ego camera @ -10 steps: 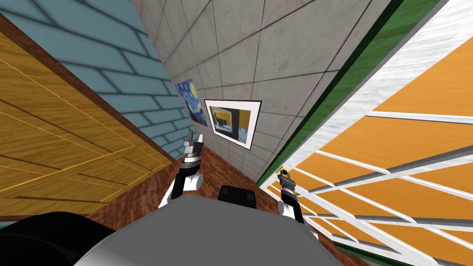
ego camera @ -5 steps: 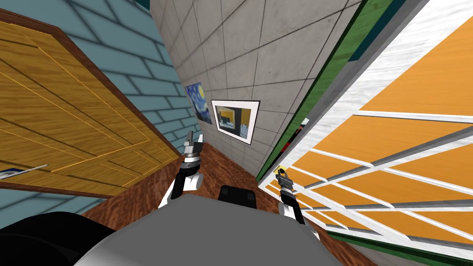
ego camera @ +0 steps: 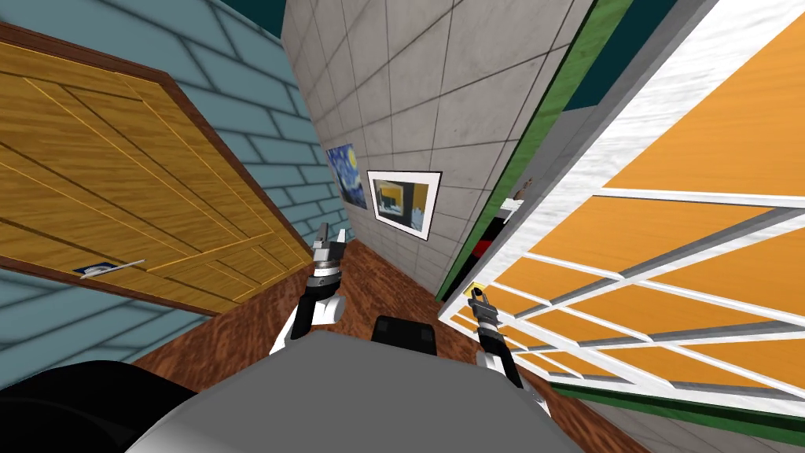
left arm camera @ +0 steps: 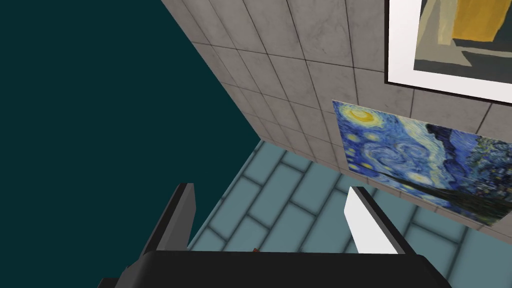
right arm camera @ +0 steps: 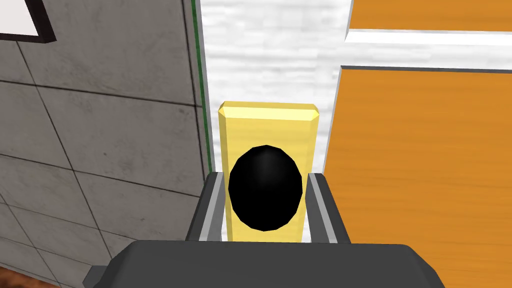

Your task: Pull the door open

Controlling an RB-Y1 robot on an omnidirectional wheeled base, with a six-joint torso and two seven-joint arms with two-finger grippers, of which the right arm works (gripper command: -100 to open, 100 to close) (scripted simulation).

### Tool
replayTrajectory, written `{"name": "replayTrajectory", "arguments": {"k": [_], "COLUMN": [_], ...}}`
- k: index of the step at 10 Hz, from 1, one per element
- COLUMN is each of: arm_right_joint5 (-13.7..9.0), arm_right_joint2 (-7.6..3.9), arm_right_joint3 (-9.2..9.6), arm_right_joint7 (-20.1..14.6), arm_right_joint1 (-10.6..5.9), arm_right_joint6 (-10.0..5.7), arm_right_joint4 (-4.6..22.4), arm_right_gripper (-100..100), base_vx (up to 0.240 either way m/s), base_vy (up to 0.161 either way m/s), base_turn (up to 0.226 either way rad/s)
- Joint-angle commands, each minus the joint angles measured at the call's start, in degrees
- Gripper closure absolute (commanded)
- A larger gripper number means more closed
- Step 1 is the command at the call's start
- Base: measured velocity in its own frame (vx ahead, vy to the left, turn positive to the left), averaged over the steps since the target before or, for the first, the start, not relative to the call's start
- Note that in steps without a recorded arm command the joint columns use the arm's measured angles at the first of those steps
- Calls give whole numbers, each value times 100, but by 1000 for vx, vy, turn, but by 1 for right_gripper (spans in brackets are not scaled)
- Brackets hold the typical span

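Gripping the black knob [right arm camera: 265, 187] with the right gripper [right arm camera: 265, 175], blades pressed flat against its two sides. Sits on a yellow plate [right arm camera: 270, 120] at the edge of the door [right arm camera: 425, 150], orange-panelled inside a white frame. From the head view, stands on the right, ajar from its green frame [ego camera: 542, 134] with a narrow gap between the two. Reveals small white, red and dark shapes through that gap, too small to name. Meets the grey tiled wall [ego camera: 440, 94] just beside the frame. Holding the left gripper [left arm camera: 270, 192] up, well apart from the door, fingers [left arm camera: 367, 220] spread wide with nothing between them. Points toward a blue swirling-sky poster [left arm camera: 420, 160] and a framed picture [ego camera: 402, 200] beside it. Shows a wooden door [ego camera: 94, 204] on the left, above the reddish-brown floor [ego camera: 377, 291].
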Motion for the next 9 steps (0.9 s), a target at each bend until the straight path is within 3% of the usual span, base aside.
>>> {"name": "replayTrajectory", "arguments": {"k": [1, 5, 6, 9], "arm_right_joint5": [47, 177, 162, 288], "arm_right_joint2": [-58, -298, -264, -464], "arm_right_joint3": [114, 431, 383, 683], "arm_right_joint7": [-99, -389, -344, -597], "arm_right_joint1": [45, 202, 166, 324], "arm_right_joint6": [-65, -265, -245, -511], "arm_right_joint4": [4, -76, -43, -55], "arm_right_gripper": [100, 100, 100, 100], "base_vx": [-229, -236, -116, -218], "base_vy": [-35, -15, -2, -47], "base_turn": [77, 102, 20, 118]}}
